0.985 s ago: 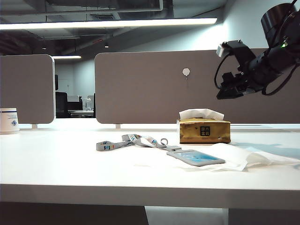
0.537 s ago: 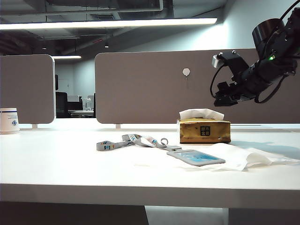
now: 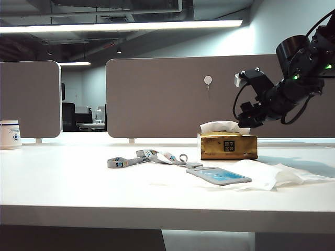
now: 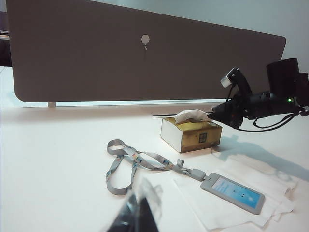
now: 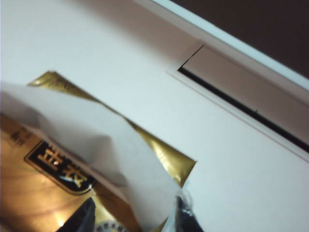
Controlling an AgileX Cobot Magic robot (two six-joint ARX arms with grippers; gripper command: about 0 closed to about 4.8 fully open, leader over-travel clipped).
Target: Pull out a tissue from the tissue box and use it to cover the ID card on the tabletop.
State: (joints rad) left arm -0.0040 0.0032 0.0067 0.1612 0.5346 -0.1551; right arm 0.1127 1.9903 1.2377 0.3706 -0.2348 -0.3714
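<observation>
A white mug (image 3: 10, 134) with a blue mark stands at the far left of the desk before grey partition panels (image 3: 172, 97), one bearing a small white hook (image 3: 208, 80). A wider white paper sheet (image 3: 272, 174) lies right.

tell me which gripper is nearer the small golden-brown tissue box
Right. The right gripper hangs just above the small golden-brown tissue box, fingers either side of its protruding white tissue. The left gripper is far off, held up above the table.

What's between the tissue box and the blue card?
Just part of the white paper sheet lies between the box and card, seen from the left wrist.
</observation>
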